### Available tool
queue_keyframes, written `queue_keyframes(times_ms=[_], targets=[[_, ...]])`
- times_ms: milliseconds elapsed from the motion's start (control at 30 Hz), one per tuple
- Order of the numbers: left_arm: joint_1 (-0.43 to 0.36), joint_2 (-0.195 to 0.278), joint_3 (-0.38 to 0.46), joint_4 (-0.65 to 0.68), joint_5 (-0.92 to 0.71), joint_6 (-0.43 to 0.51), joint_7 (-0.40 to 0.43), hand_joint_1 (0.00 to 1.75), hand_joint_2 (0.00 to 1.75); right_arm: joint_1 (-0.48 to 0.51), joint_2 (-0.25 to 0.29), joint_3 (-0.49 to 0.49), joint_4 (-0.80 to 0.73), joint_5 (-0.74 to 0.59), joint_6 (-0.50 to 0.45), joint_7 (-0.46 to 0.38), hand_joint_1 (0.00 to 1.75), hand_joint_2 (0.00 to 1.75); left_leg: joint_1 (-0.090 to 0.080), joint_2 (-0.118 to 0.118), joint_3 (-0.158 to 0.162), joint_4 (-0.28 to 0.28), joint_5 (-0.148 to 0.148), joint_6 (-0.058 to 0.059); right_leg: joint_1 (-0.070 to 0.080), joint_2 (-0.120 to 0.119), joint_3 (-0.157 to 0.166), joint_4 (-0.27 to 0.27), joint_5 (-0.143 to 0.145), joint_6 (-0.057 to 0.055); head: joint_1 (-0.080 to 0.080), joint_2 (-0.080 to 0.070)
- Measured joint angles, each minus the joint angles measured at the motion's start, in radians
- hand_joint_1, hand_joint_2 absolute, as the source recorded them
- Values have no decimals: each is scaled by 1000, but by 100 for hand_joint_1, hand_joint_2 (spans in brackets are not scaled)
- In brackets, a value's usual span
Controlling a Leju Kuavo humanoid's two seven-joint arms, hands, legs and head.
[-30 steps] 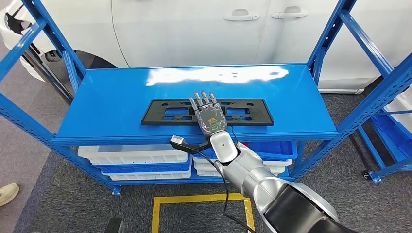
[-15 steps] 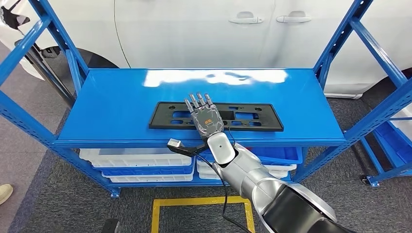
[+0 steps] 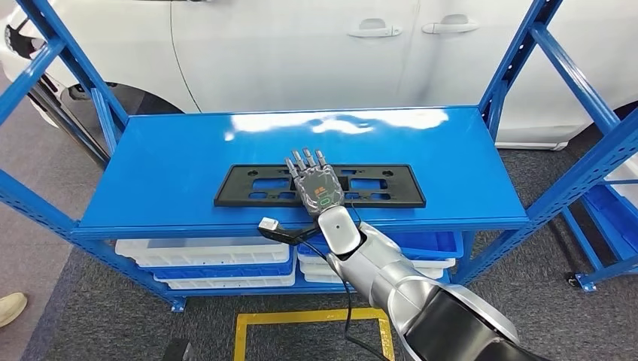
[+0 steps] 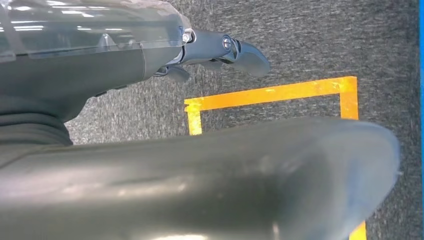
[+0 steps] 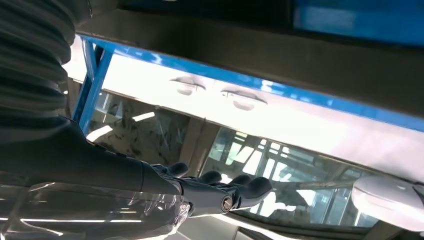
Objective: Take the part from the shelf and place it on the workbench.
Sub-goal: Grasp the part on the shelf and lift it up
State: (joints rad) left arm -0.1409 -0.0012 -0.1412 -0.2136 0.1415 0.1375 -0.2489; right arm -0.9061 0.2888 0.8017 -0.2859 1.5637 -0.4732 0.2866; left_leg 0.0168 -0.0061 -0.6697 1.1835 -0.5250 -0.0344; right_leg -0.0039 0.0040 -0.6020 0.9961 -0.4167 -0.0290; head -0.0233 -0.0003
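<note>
The part is a long black plastic plate with cut-outs (image 3: 376, 186). It lies flat near the front edge of the blue shelf's top board (image 3: 173, 165). My right hand (image 3: 316, 184) stretches forward over the plate's middle, palm down, fingers straight and slightly apart, their tips reaching its far edge. It grips nothing; I cannot tell whether it touches the plate. In the right wrist view the fingers (image 5: 235, 192) stand in an extended row. My left hand (image 4: 225, 50) hangs over the carpet with nothing in it.
White and blue bins (image 3: 203, 256) sit on the lower shelf level. A white car (image 3: 301, 53) stands right behind the shelf. Blue uprights (image 3: 572, 180) flank the board. A yellow floor marking (image 3: 301, 310) lies before the shelf. A person's shoe (image 3: 11, 307) shows at the left.
The whole picture has shifted a little, so the camera moved. My right hand stays stretched over the plate's middle, and the plate has not moved on the shelf.
</note>
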Motion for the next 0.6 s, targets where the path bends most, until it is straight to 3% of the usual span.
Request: queue_keyframes(times_ms=[67,100,133,167,233,267,400,467,533,567,600], targets=[[3,0,3,0,0,0,0,0,0,3,1,0,1,0,16,-4,103,175,1,0,-59,103,-27,-3,2,0,2,1,-3,-3,0,0],[4,1,4,0,1,0,-1,0,0,4,1,0,1,-1,24,-7,134,175,1,0,-64,102,-12,-3,3,0,3,1,-4,-3,0,0],[5,1,6,0,2,0,-2,0,0,4,2,0,2,-1,30,-10,164,175,1,0,-48,60,20,-1,4,1,6,2,-6,-2,0,0],[5,1,7,0,2,0,-2,0,0,4,3,0,2,-1,36,-14,175,175,1,0,-16,-10,60,3,4,2,10,3,-9,0,0,0],[2,1,11,0,3,0,-3,0,0,4,6,0,1,-1,43,-20,175,175,-3,0,47,-138,109,13,7,3,14,6,-15,7,0,0],[1,1,13,0,3,0,-3,0,0,4,7,0,1,-1,46,-22,175,175,-5,-1,62,-170,115,18,9,3,14,7,-17,12,0,0],[0,1,16,0,2,0,-2,0,0,3,10,0,1,-1,52,-27,175,175,-5,-2,67,-184,116,38,8,2,7,21,-30,32,0,0],[-1,1,16,0,3,-1,-3,0,0,1,11,0,0,-1,54,-27,175,175,-1,-1,69,-189,118,48,6,2,-29,102,-79,42,0,0],[-1,1,17,0,3,-2,-3,0,0,0,10,0,0,-2,57,-27,175,175,-2,0,69,-188,117,52,2,1,-98,243,-140,47,0,0],[0,1,17,0,3,-3,-3,0,0,0,10,0,0,-2,59,-27,175,175,-3,1,69,-188,116,52,1,1,-125,293,-152,48,0,0],[0,1,17,0,3,-5,-3,0,0,-1,9,0,0,-2,60,-27,175,175,-3,0,70,-188,115,52,0,1,-135,309,-146,49,0,0]])
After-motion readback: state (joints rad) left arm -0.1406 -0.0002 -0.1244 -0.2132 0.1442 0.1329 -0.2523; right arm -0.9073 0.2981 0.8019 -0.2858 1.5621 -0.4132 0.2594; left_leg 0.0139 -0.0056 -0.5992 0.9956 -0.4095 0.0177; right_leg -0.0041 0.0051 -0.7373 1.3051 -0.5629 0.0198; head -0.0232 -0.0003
